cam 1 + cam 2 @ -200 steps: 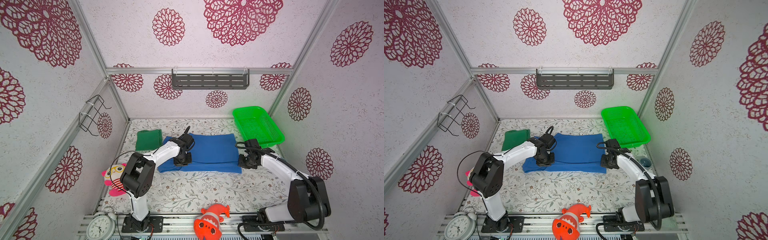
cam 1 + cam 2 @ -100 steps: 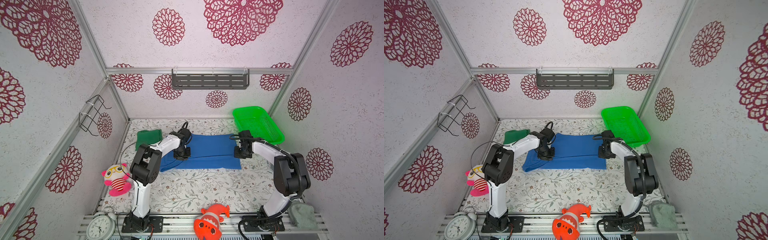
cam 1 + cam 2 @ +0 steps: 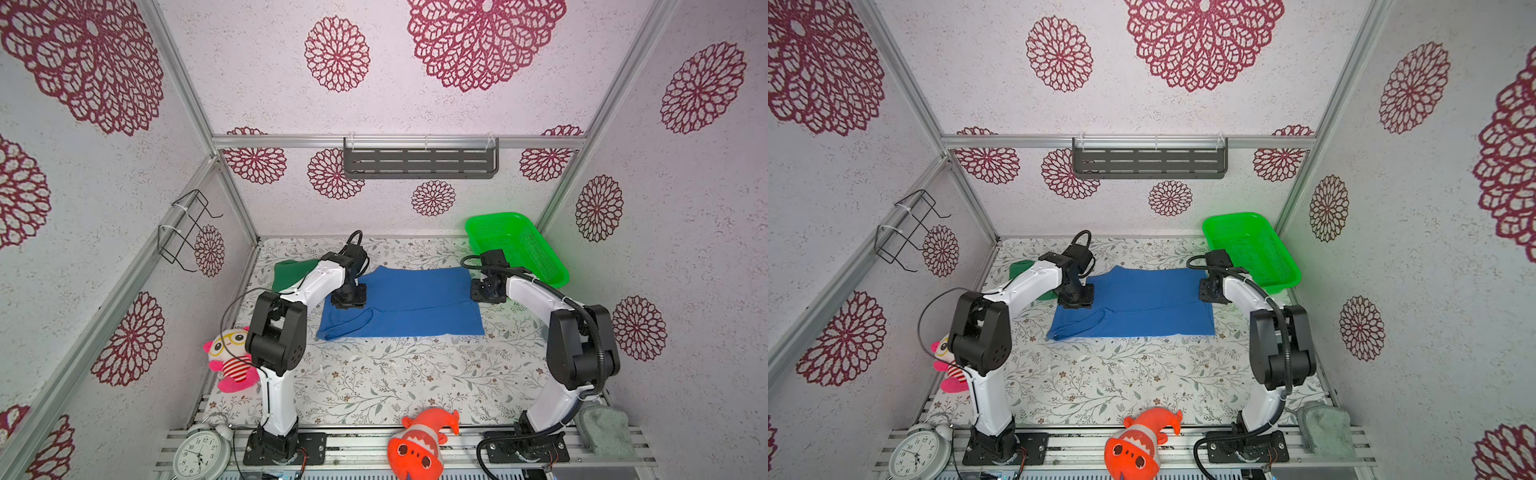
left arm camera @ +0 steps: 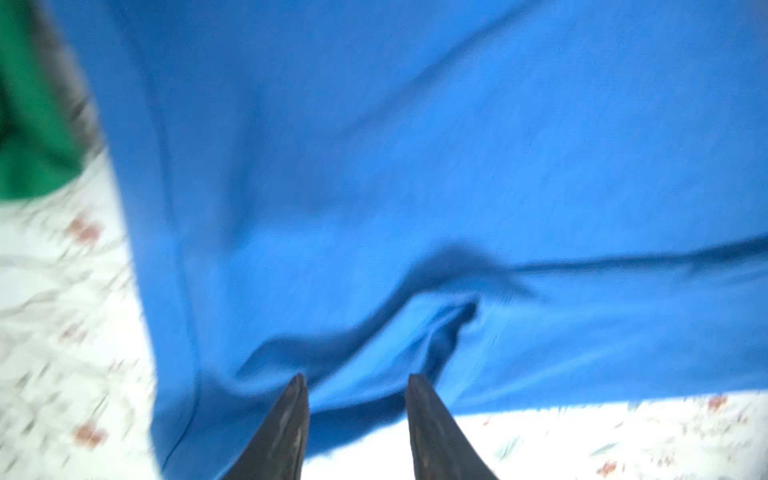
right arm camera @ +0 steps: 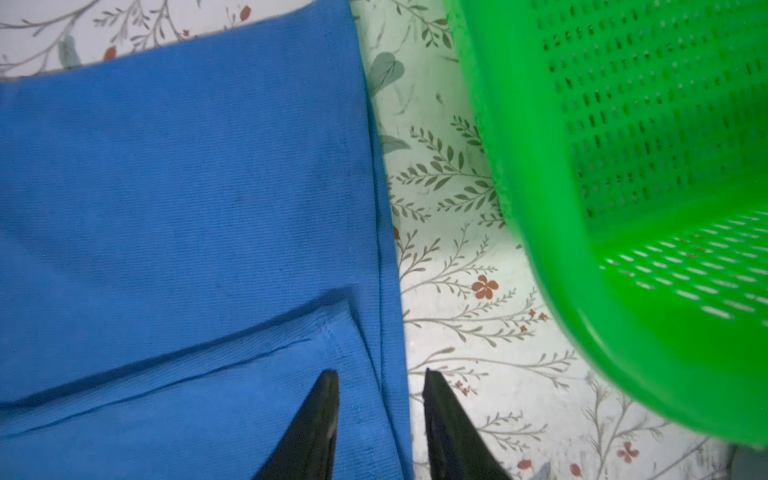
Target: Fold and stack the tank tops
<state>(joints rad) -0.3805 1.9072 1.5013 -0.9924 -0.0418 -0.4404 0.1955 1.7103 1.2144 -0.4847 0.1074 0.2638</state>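
The royal blue tank top lies flat on the floral table in both top views, a folded-over layer covering its near part and ending in a crease across it. My left gripper hovers over its left end, open; in the left wrist view the left gripper has loose blue cloth under its spread fingers. My right gripper is at the right end, open, and in the right wrist view the right gripper straddles the blue hem. The dark green tank top lies folded at the back left, partly behind my left arm.
A bright green mesh basket stands at the back right, close to my right gripper. A pink plush, a clock, an orange fish plush and a grey cloth line the front. A shelf hangs on the back wall.
Both grippers moved toward the back over the blue tank top and went from shut to open, letting go of the cloth. The folded layer now rests on the top.
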